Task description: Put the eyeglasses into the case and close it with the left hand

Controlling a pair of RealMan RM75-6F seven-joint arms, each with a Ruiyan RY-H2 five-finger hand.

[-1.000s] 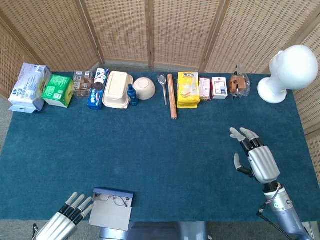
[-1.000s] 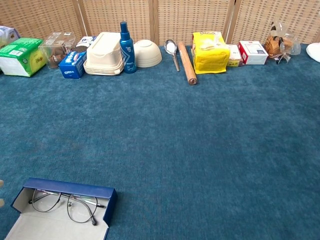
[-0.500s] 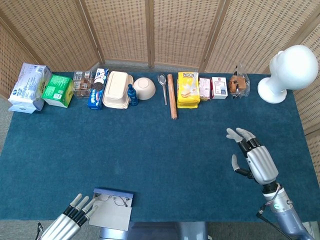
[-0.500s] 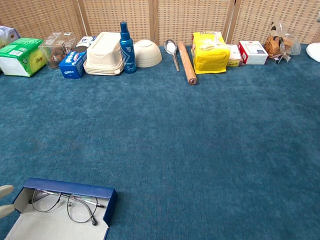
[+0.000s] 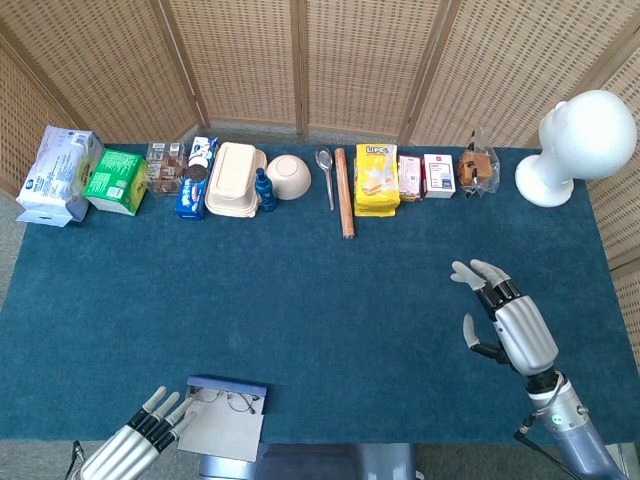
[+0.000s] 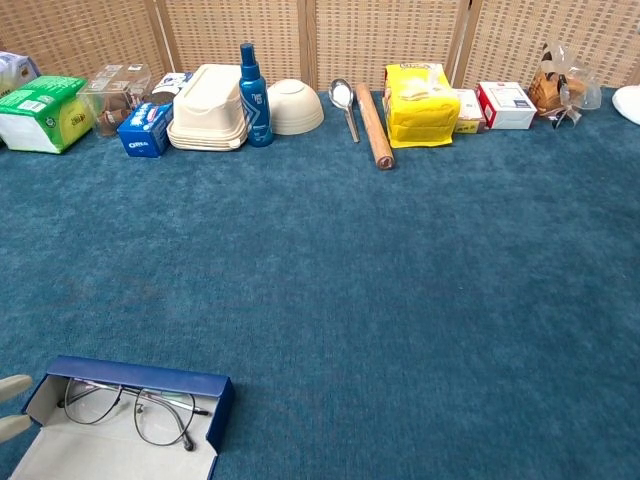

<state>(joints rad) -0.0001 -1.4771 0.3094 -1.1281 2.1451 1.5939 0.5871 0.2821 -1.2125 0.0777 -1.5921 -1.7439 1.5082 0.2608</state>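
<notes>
A blue eyeglass case [image 6: 140, 382] [image 5: 226, 388] lies open at the table's near left edge, its pale lid folded toward me. Thin-framed eyeglasses [image 6: 130, 410] [image 5: 228, 400] lie inside it. My left hand [image 5: 145, 432] hovers just left of the case with fingers spread and empty; only its fingertips [image 6: 12, 386] show in the chest view. My right hand [image 5: 505, 320] hangs open over the right side of the table, far from the case, and is out of the chest view.
Along the far edge stand a tissue pack [image 5: 58, 175], green box [image 5: 115, 180], cookie box [image 5: 193, 180], beige container [image 5: 235, 178], blue bottle [image 6: 254, 82], bowl [image 5: 288, 176], spoon [image 5: 326, 175], rolling pin [image 5: 343, 192], yellow bag [image 5: 376, 180] and white mannequin head [image 5: 580, 145].
My left hand has hardly moved, staying beside the case. My right hand has drifted a little toward me. The case and glasses have not moved.
</notes>
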